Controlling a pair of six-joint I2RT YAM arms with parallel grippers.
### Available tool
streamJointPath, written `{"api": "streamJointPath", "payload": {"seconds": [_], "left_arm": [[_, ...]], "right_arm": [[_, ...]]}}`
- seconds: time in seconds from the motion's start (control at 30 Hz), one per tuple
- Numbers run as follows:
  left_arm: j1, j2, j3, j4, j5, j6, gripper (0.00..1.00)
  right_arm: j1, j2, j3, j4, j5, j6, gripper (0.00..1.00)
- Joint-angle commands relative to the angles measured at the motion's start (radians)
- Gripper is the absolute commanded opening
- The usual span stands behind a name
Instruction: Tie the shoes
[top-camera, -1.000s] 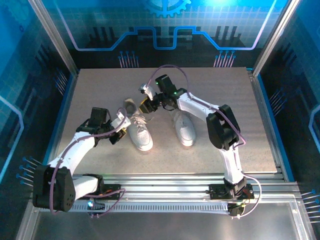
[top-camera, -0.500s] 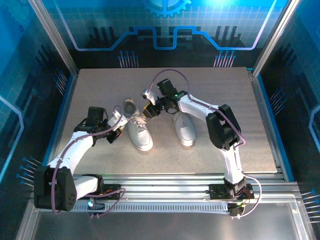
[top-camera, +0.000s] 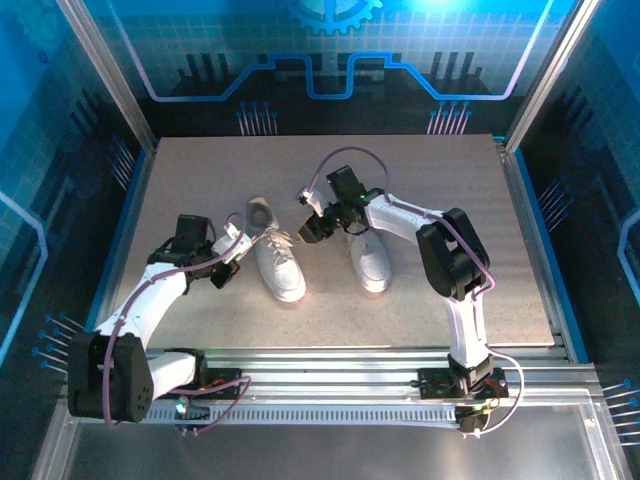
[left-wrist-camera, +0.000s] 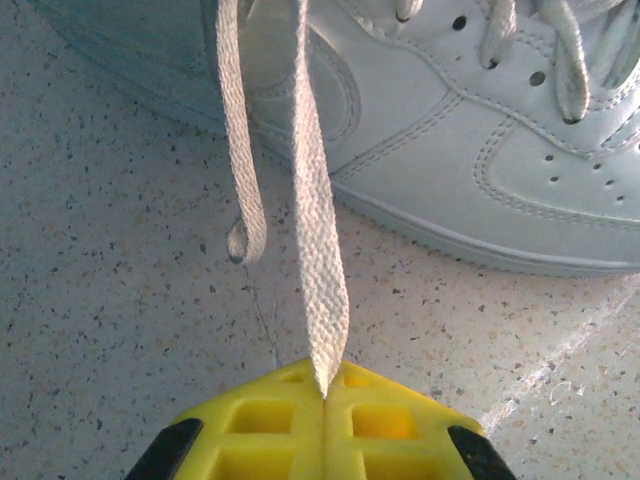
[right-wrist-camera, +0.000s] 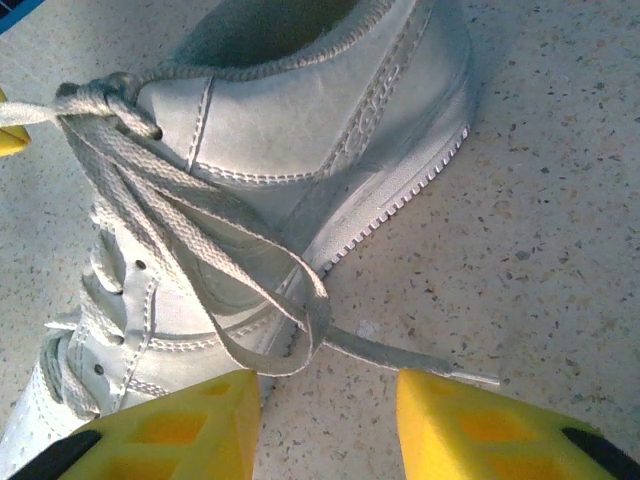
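Two shoes (top-camera: 368, 258): side by side mid-bench (top-camera: 200, 180).
Left shoe (top-camera: 277, 262): bow formed, being pulled tight.
Lace (left-wrist-camera: 318, 250): taut, clamped in closed left jaws.
Right jaws: open, empty, just pulled back rightward off loop (right-wrist-camera: 300, 300); regrasp likely.

Robot lab test cell, not a home: speckled surface (top-camera: 200, 170) boxed in by blue panels (top-camera: 450, 40) w/ circuit & gear graphics, alu frame posts (top-camera: 105, 75), slotted alu rail (top-camera: 330, 362) along near edge carrying bolted arm bases (top-camera: 455, 385).
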Motion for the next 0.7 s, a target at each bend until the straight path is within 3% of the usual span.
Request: {"api": "streamJointPath", "payload": {"seconds": [0.0, 0.3, 0.33, 0.37, 0.4, 0.5, 0.67], "left_arm": [[0.008, 0.004, -0.018, -0.041, -0.021, -0.018, 0.0], [0.008, -0.007, -0.03, -0.035, -0.025, -0.014, 0.0], [0.008, -0.011, -0.031, -0.027, -0.022, -0.013, 0.09], [0.008, -0.018, -0.032, -0.019, -0.024, -0.011, 0.23], [0.008, -0.023, -0.031, -0.012, -0.024, -0.005, 0.3], [0.008, -0.045, -0.027, 0.01, -0.021, 0.01, 0.4], [0.009, -0.048, -0.026, 0.078, -0.032, 0.029, 0.45]], "right_arm": [[-0.006, -0.01, 0.005, 0.021, -0.012, 0.035, 0.4], [0.004, 0.029, 0.03, 0.026, -0.047, 0.1, 0.4], [0.004, 0.032, 0.031, 0.025, -0.046, 0.117, 0.4], [0.006, 0.034, 0.03, 0.025, -0.038, 0.144, 0.4], [0.007, 0.034, 0.028, 0.024, -0.025, 0.18, 0.39], [0.003, 0.027, 0.014, 0.021, 0.024, 0.353, 0.39], [0.013, -0.002, -0.079, 0.154, -0.01, 0.605, 0.39]]}}
